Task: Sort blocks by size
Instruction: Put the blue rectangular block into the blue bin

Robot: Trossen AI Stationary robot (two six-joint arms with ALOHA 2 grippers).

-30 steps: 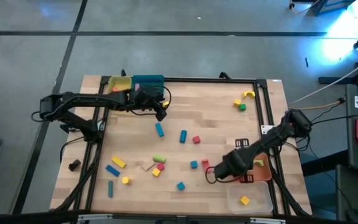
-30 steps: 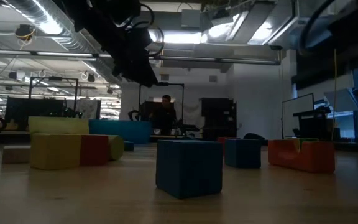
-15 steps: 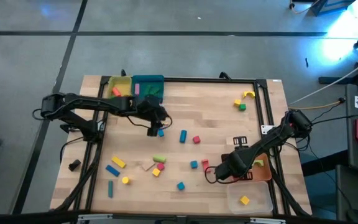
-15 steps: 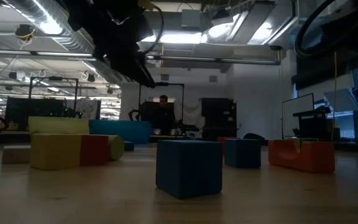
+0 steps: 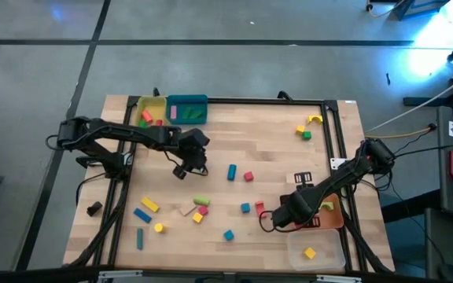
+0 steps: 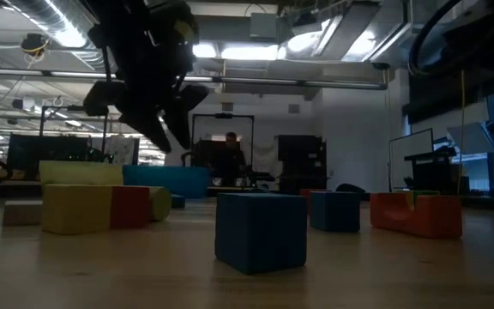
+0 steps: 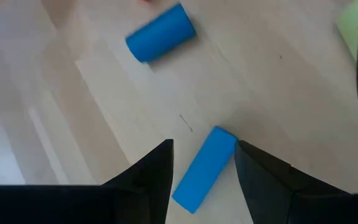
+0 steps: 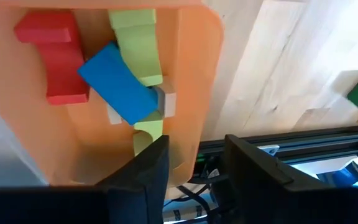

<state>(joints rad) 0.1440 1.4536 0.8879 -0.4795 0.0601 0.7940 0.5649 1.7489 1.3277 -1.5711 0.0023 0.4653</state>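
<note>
Yellow tray (image 5: 142, 104) and teal tray (image 5: 187, 101) touching at the counter's (image 5: 274, 134) far edge, orange tray (image 8: 191, 93) and clear tray (image 5: 325, 253) near right.

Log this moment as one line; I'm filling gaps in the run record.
left pincer: open over blue bar | right pincer: open above orange tray, nothing held

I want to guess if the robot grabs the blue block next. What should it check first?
1. Left gripper open: ok.
2. Blue bar sits between its fingers, on the table: ok.
3. Fingers lowered enough to pinch it: cannot tell.
4. Blue cylinder lies apart from the bar: ok.
5. Right gripper open above the orange tray, holding nothing: ok.
6. Blue block rests inside that tray: ok.
</note>
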